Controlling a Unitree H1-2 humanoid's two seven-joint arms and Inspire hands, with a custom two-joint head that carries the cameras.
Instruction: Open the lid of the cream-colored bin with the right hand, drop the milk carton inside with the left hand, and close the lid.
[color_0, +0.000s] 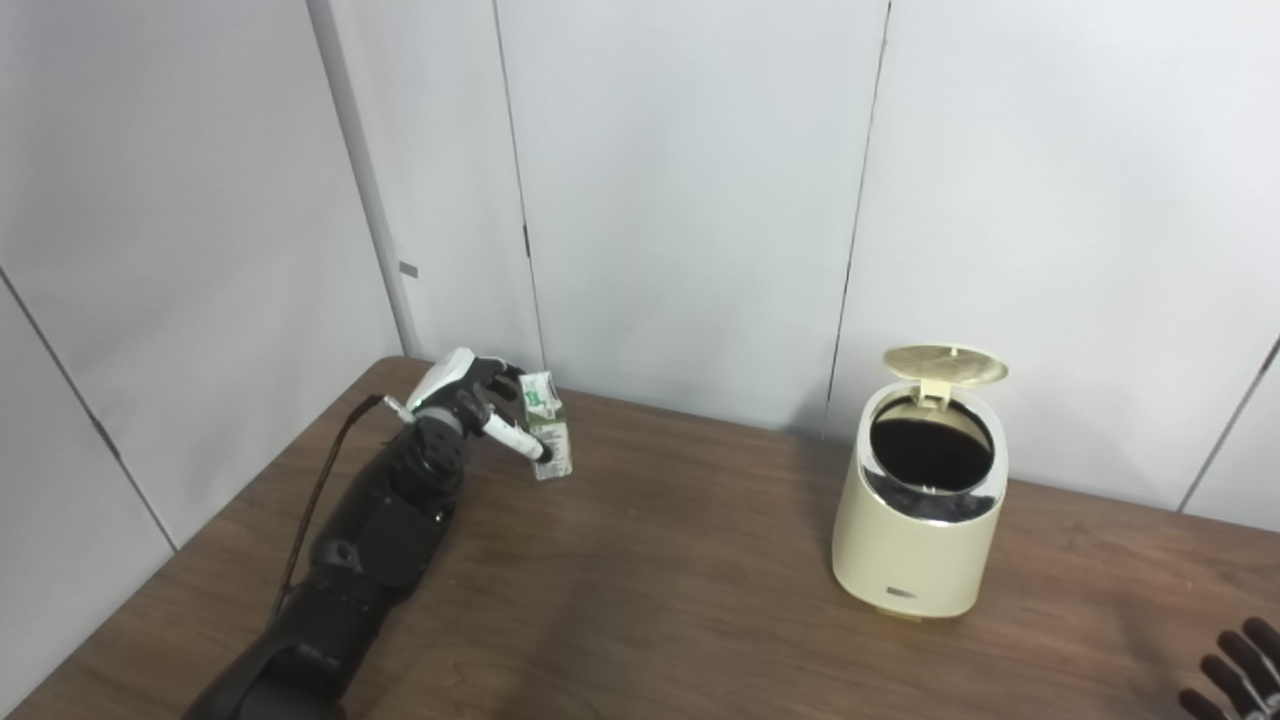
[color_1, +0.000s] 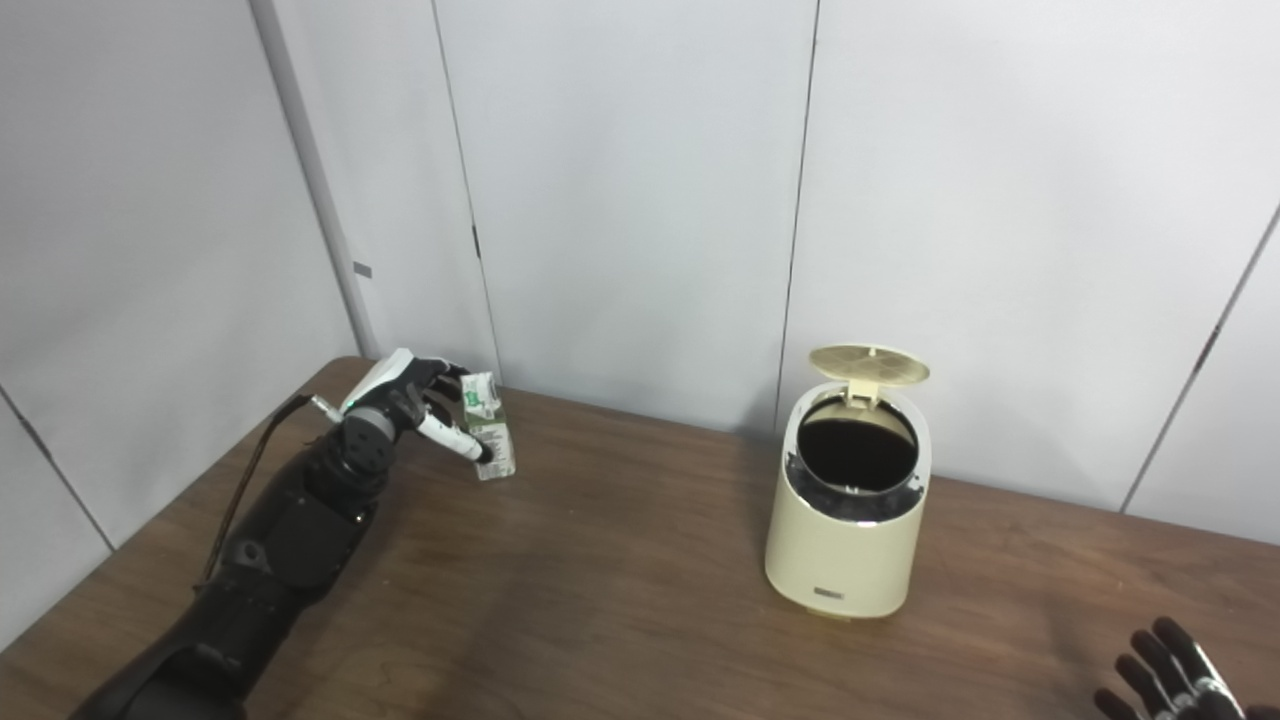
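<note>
My left hand was at the milk carton (color_0: 549, 425), fingers still open round its side; the carton stood upright, long axis near vertical, base at or just above the table (color_0: 640, 600); contact unclear. The cream-colored bin (color_0: 920, 520) stood well apart toward 3 o'clock from the carton, its lid (color_0: 945, 365) already up, mouth open. My right hand (color_1: 1165, 675) waited at the 5 o'clock corner, fingers spread, holding nothing. Count: one carton, one bin, one lid. Left hand nearer the carton, right nearer the bin.

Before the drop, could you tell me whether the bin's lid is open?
Open: the lid stands raised behind the bin, exposing its dark opening.
</note>
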